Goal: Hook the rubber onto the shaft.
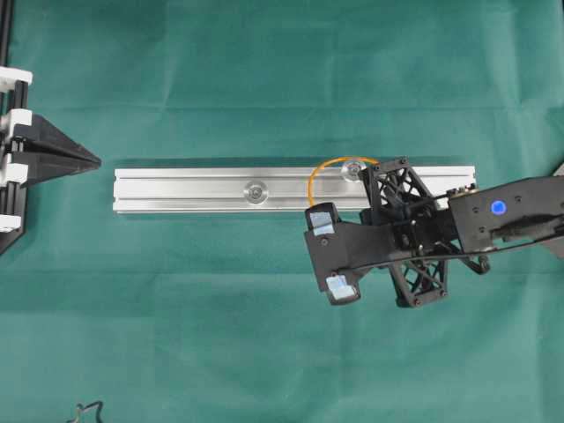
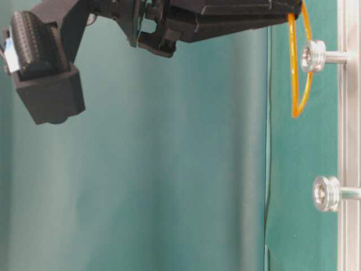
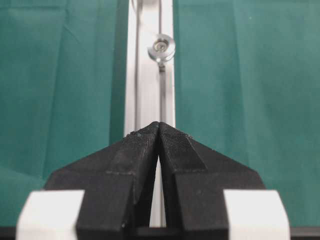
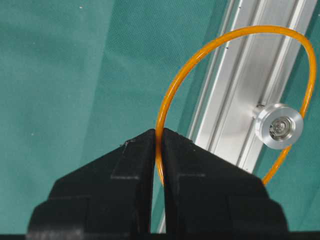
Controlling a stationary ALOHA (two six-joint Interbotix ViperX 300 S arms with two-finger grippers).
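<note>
The rubber [image 1: 310, 185], a thin orange loop, hangs pinched between the tips of my right gripper [image 1: 381, 165], which is shut on it just right of the right-hand shaft [image 1: 355, 169]. In the right wrist view the rubber [image 4: 265, 29] rings the shaft's silver head [image 4: 278, 126] ahead of the gripper [image 4: 159, 131]. In the table-level view the rubber [image 2: 292, 73] sits level with that head [image 2: 313, 56], under the gripper [image 2: 297, 10]. My left gripper [image 1: 92, 161] is shut and empty, just off the rail's left end, its tips [image 3: 159, 123] aimed along the rail.
The aluminium rail [image 1: 176, 189] lies across a green cloth. A second shaft [image 1: 256, 190] stands bare at mid-rail, also visible in the left wrist view [image 3: 161, 47]. A small black object [image 1: 84, 410] lies at the bottom-left edge.
</note>
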